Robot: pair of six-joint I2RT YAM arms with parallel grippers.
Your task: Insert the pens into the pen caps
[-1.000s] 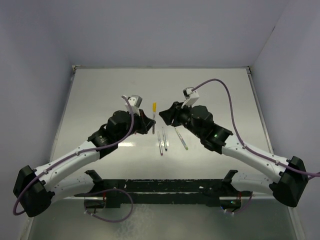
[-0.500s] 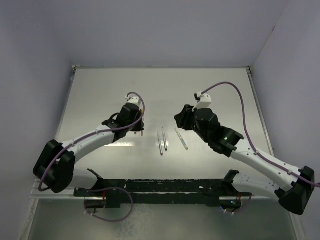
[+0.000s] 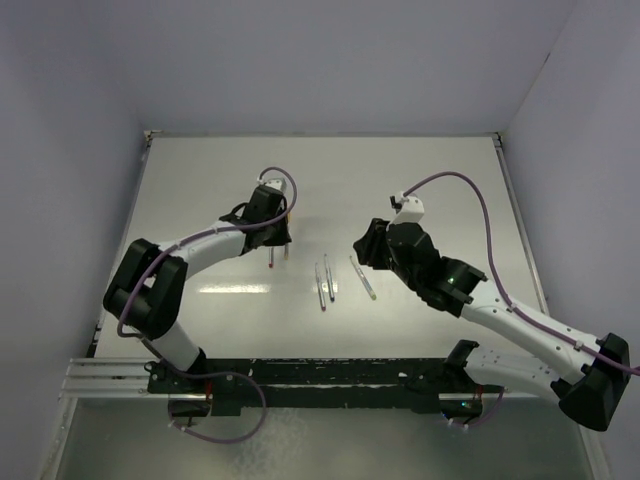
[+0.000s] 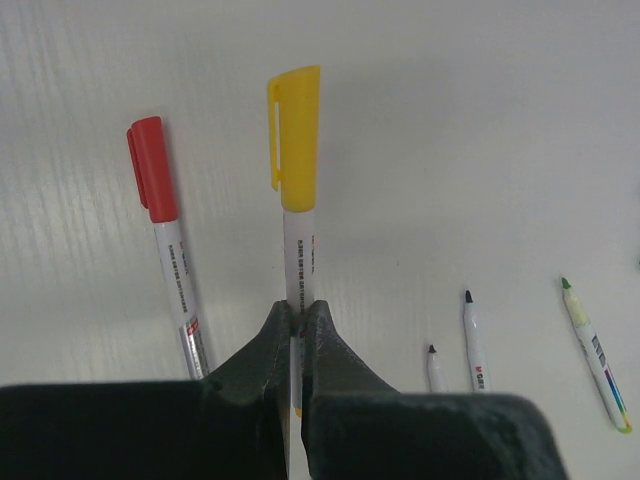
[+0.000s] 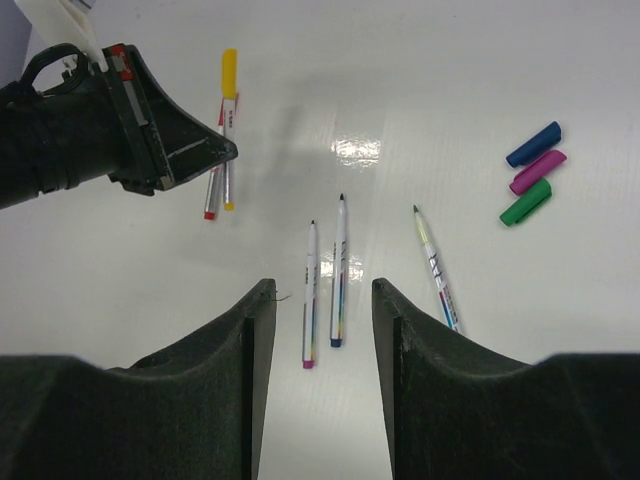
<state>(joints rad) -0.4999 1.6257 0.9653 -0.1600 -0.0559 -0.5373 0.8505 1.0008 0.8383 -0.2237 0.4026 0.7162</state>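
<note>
My left gripper (image 4: 297, 318) is shut on the barrel of a pen with a yellow cap (image 4: 298, 135), held low over the table. A pen with a red cap (image 4: 152, 180) lies just left of it. Three uncapped pens (image 5: 338, 270) lie side by side in front of my right gripper (image 5: 315, 300), which is open and empty above the table. Blue (image 5: 533, 144), purple (image 5: 537, 171) and green (image 5: 525, 202) caps lie together to the right of these pens. In the top view my left gripper (image 3: 278, 235) is left of the uncapped pens (image 3: 324, 282) and my right gripper (image 3: 362, 245) is to their right.
The white table (image 3: 200, 200) is walled at the back and sides. A black rail (image 3: 320, 375) runs along the near edge between the arm bases. The loose caps are hidden under my right arm in the top view.
My left gripper has carried the yellow-capped pen from the table's middle to the left, beside the red-capped pen. My right gripper has drawn back to the right, away from it.
</note>
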